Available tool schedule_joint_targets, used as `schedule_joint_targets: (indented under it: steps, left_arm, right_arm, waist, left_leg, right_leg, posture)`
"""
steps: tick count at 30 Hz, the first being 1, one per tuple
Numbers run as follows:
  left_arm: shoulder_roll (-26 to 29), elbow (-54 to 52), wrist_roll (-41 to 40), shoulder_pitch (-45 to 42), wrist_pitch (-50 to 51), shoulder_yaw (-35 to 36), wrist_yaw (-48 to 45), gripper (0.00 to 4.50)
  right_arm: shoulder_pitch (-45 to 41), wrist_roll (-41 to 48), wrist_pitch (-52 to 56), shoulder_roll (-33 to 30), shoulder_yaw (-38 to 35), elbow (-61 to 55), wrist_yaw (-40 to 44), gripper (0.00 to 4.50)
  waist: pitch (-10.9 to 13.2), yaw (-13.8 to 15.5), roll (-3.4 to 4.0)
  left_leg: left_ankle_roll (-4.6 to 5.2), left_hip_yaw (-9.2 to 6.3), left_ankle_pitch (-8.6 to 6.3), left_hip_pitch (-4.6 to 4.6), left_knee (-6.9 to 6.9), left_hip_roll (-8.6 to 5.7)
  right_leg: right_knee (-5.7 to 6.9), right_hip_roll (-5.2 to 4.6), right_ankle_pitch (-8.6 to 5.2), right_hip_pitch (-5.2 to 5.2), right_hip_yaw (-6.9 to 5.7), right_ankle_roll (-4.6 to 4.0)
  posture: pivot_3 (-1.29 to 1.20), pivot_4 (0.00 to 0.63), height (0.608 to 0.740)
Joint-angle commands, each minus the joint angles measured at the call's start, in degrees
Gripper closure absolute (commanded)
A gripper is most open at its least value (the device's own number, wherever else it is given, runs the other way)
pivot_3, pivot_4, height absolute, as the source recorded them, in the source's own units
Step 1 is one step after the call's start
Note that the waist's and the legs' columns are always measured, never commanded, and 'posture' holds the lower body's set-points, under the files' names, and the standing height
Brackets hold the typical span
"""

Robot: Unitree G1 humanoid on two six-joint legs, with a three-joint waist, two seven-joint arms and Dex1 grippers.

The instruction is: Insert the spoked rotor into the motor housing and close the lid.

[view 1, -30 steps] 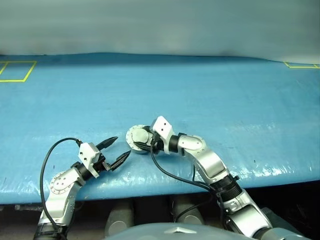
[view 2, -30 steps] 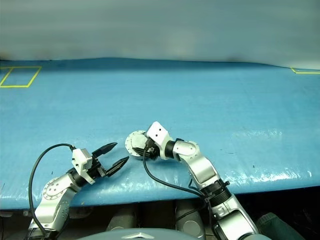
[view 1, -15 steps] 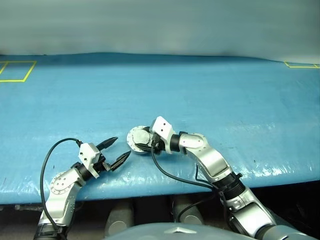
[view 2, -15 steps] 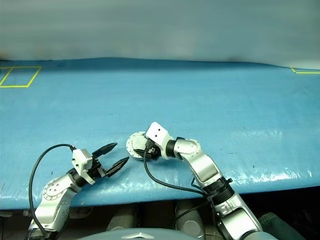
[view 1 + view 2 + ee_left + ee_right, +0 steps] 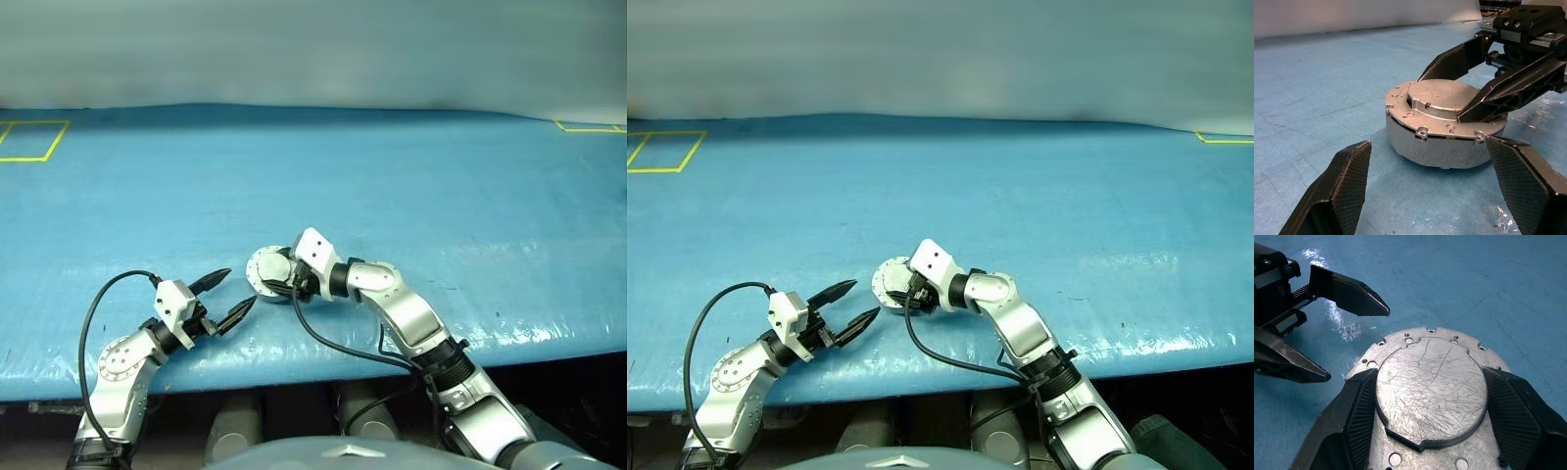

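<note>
In the lower left of the head views, the left gripper (image 5: pixel 224 298) hangs with jaws spread and empty, just beside the assembly. At lower centre, the lid (image 5: pixel 1442 103) sits plain face up on the motor housing (image 5: pixel 1444 142), on the blue table (image 5: pixel 441 186). The right gripper (image 5: pixel 1425 406) straddles the lid's raised centre, pads at its edges. The spoked rotor is presumably enclosed. Remaining, by judgement: confirm seating, then release.

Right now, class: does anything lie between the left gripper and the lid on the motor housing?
Nothing visible does. Only bare blue table separates the open left gripper from the lid. The right gripper grips the lid's raised centre from the far side.
</note>
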Motion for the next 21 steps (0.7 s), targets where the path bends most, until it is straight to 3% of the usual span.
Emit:
schedule_joint_targets:
  steps: [1,13,16,21]
  left_arm:
    - [-0.69,-2.65,-1.60,-0.14,0.88,0.72,0.92,0.41]
    - [-2.83,-5.12,-6.23,-1.97,6.45,1.13,2.84,0.41]
    - [-2.51,-4.88,-5.42,-2.57,7.09,0.45,2.41,1.01]
    - [-1.39,-3.93,-3.38,-2.72,7.17,-0.55,1.64,2.70]
  right_arm:
    - [0.14,-1.56,-0.26,-0.62,1.28,1.78,0.07,1.47]
    - [0.60,-1.48,0.92,-0.16,0.79,4.07,-0.31,1.47]
    - [0.52,-1.60,0.90,-0.02,0.73,4.06,-0.40,1.47]
    - [0.66,-1.78,0.99,-0.09,0.68,3.78,-0.69,1.47]
  waist:
    - [0.00,-0.04,0.00]
    - [-0.09,-0.09,-0.04]
    - [-0.10,-0.16,-0.03]
    - [-0.10,-0.19,-0.03]
  left_leg:
    - [0.00,0.00,0.00,0.01,0.00,0.00]
    - [0.00,-0.01,0.00,0.10,0.03,0.01]
    - [0.00,-0.01,0.00,0.11,0.04,0.01]
    - [0.00,-0.01,0.01,0.11,0.04,0.01]
  right_leg:
    - [0.00,0.00,0.00,0.01,0.00,0.00]
    - [0.04,0.02,0.00,0.09,0.00,0.00]
    - [0.05,0.03,0.00,0.10,0.00,0.00]
    - [0.05,0.04,0.00,0.09,0.00,0.00]
  posture:
    - [0.00,0.150,0.740]
    - [0.00,0.150,0.740]
    - [0.00,0.150,0.740]
    - [0.00,0.150,0.740]
